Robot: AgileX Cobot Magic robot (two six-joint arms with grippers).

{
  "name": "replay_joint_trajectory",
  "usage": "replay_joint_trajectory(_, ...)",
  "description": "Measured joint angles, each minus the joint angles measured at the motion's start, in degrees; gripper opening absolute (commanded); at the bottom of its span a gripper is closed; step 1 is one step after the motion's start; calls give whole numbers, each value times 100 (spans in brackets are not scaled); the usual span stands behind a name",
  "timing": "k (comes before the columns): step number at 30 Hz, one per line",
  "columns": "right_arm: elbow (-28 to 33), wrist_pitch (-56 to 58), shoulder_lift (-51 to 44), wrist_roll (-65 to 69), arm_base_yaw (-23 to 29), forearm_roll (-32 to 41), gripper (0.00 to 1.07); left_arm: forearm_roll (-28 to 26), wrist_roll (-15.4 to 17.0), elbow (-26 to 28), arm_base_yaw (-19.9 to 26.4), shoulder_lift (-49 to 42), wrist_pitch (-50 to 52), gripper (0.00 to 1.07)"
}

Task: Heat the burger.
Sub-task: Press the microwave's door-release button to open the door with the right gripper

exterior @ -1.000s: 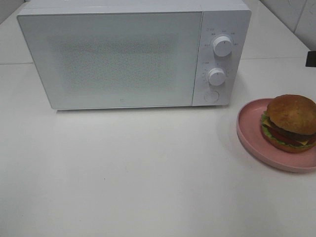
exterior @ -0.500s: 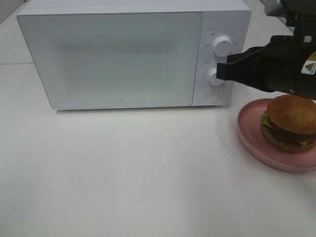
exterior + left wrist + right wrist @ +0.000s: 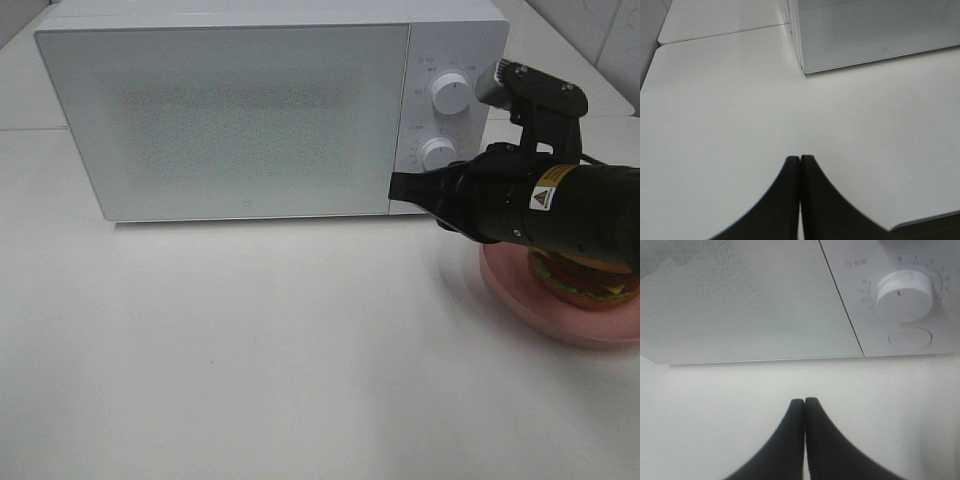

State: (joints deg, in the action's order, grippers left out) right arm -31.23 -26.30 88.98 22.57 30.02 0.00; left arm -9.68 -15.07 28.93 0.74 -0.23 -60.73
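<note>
While the door of the microwave (image 3: 230, 120) is shut, the right gripper (image 3: 397, 186) points at the front of the oven, low down, near the round button (image 3: 910, 338) that sits under the lower knob (image 3: 904, 297). Its two black fingers are pressed tight together with nothing between them. The left gripper (image 3: 800, 159) is pinched closed too and holds nothing. It hangs over the bare white table (image 3: 715, 125), off to one side of the oven. The burger (image 3: 590, 285) sits on the pink plate (image 3: 530, 310) on the table, to the right of the microwave, and the right arm hides most of it in the high view. I think the job is at its first step: getting the door open. The button looks like the door opener, so the next move likely needs the closed tips to slide across and push straight on it. The push should be gentle and land on the button, not the knob.
</note>
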Motion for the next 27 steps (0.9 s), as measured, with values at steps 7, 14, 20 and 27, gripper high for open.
replay_joint_trajectory(7,-6,-573,533,1100,0,0,1,0,0,0,0,0,0,0)
replay_joint_trajectory(14,-6,-1490,957,2785,0,0,1,0,0,0,0,0,0,0)
replay_joint_trajectory(20,-11,-2080,1209,4177,0,0,1,0,0,0,0,0,0,0)
replay_joint_trajectory(27,-11,-2378,1507,4905,0,498,1,0,0,0,0,0,0,0)
